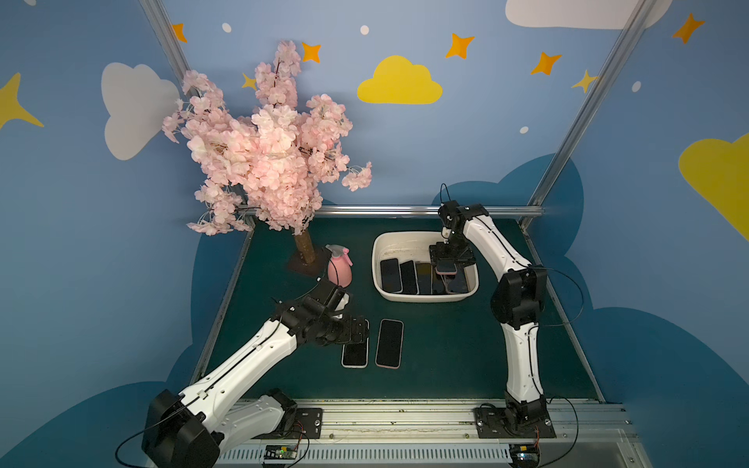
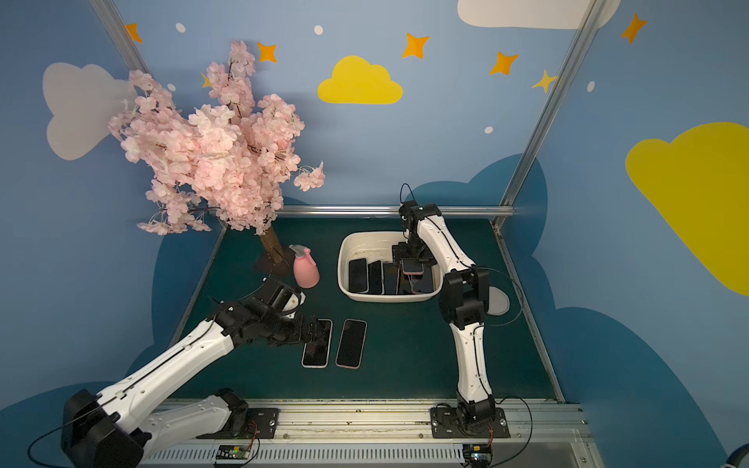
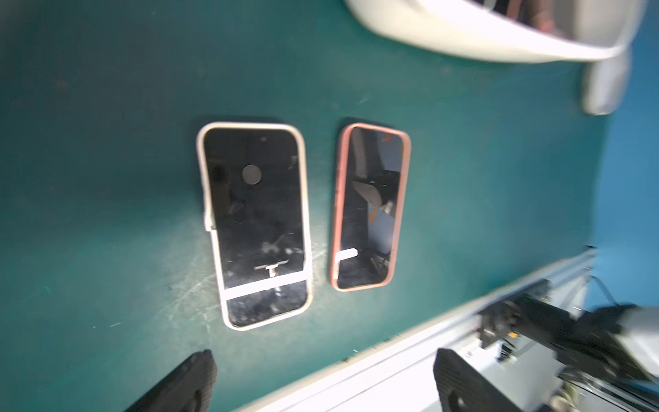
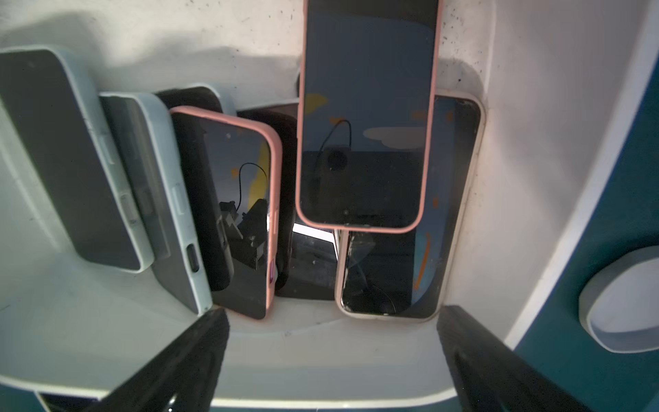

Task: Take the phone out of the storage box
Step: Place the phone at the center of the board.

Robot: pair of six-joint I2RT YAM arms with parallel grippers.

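Note:
The cream-white storage box (image 1: 377, 279) stands at the back right of the green mat and holds several dark-screened phones side by side. A pink-cased phone (image 4: 367, 117) lies on top of the others in the box. My right gripper (image 1: 448, 263) hangs over the box's right part, open, its fingers (image 4: 199, 342) wide apart and short of that phone, with nothing between them. Two phones lie flat on the mat: a white-cased one (image 3: 255, 224) and a pink-cased one (image 3: 371, 207). My left gripper (image 1: 358, 330) is open just above the white-cased phone (image 1: 355, 356).
A pink spray bottle (image 1: 339, 269) stands left of the box, next to the trunk of a pink blossom tree (image 1: 267, 150). A grey round disc (image 2: 499, 302) lies on the mat right of the box. An aluminium rail (image 1: 405, 417) runs along the front edge.

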